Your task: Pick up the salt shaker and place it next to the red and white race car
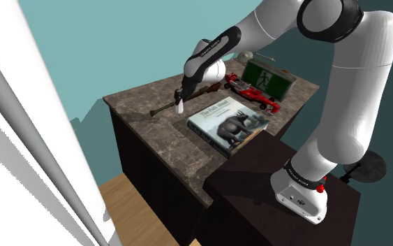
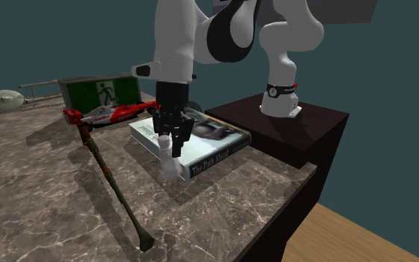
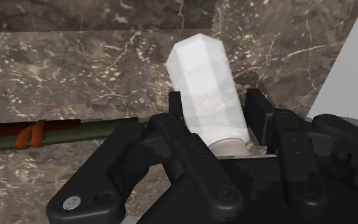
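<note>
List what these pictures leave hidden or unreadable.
- Salt shaker: gripped end, wrist view, buried inside the gripper.
- Race car: one end, shoulder view, behind the arm.
- Book: cover's small print, shoulder view, too small to read.

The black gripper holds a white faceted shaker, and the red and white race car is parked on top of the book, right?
No: the red and white race car sits on the marble counter beside the book, not on it, as the second exterior view shows. The black gripper does hold the white faceted shaker.
</note>
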`<state>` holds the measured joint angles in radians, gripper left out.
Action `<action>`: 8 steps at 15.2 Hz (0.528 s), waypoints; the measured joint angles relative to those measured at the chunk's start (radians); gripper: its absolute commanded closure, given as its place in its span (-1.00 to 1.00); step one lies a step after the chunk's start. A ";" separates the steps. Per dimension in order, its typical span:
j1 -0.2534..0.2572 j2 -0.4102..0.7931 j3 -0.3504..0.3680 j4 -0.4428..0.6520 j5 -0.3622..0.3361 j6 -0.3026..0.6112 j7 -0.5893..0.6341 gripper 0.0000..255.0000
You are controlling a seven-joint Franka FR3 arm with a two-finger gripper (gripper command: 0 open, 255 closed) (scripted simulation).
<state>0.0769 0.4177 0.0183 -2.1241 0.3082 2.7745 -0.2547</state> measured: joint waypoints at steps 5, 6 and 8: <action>0.007 -0.055 -0.014 -0.004 -0.018 -0.051 0.018 1.00; 0.011 -0.066 -0.018 -0.003 -0.024 -0.063 0.026 1.00; 0.013 -0.087 -0.023 -0.003 -0.032 -0.084 0.034 1.00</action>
<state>0.0904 0.3304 -0.0043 -2.1269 0.2767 2.6902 -0.2211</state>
